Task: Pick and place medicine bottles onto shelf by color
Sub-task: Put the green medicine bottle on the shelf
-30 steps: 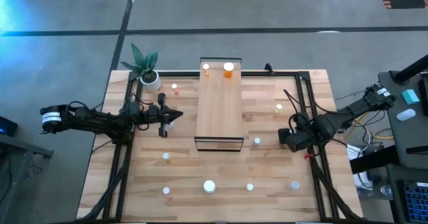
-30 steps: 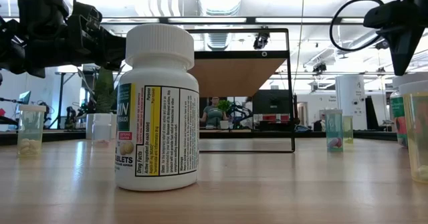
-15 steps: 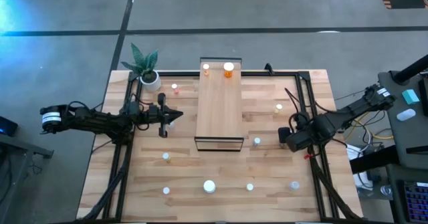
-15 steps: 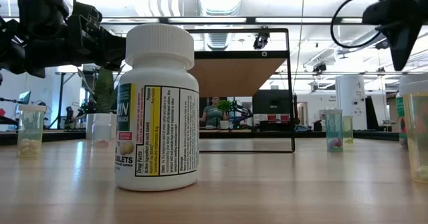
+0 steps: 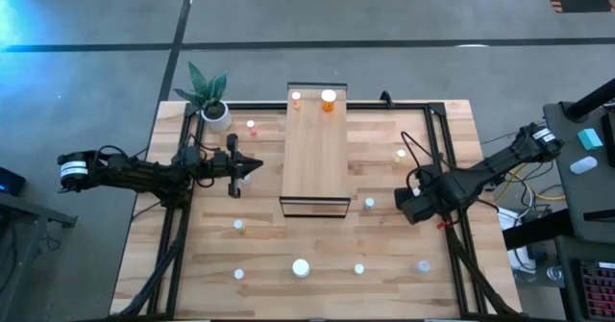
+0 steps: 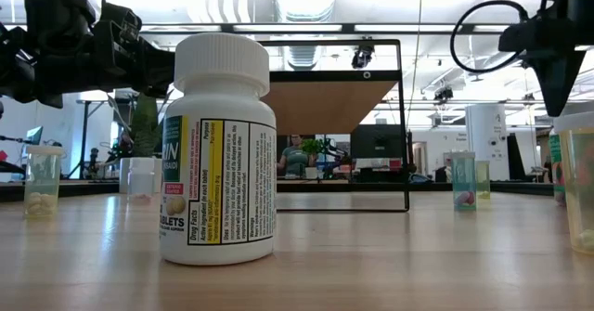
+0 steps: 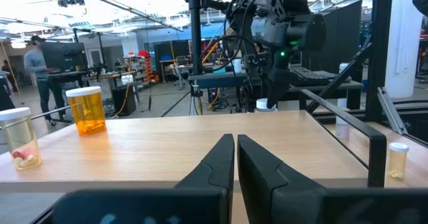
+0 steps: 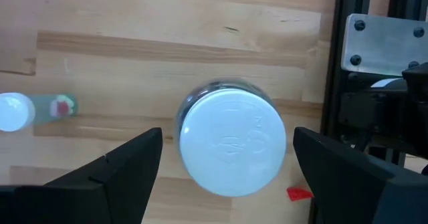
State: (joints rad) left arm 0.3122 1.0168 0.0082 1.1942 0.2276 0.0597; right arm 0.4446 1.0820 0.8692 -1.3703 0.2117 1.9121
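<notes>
White plastic fills the space under my right gripper (image 8: 227,150): a wide jar (image 8: 231,144) with a white cap stands directly below it on the slatted wood table (image 5: 384,245), near the table's right edge, and my right fingers (image 8: 114,164) are spread wide on either side of it, clear of the cap and holding nothing; a little farther off on the boards stands a small clear bottle (image 8: 17,110) with a white cap; my left gripper (image 7: 235,150) hangs left of the shelf (image 5: 314,149), its fingers pressed together on nothing, pointing at the shelf's light wood top; on that top's far end stand an orange bottle (image 7: 87,109) and a clear bottle (image 7: 17,138), side by side and apart from each other; more white-capped bottles are scattered across the near part of the table, among them a large white labelled bottle (image 6: 219,153); a potted plant (image 5: 211,96) sits at the far left corner.
</notes>
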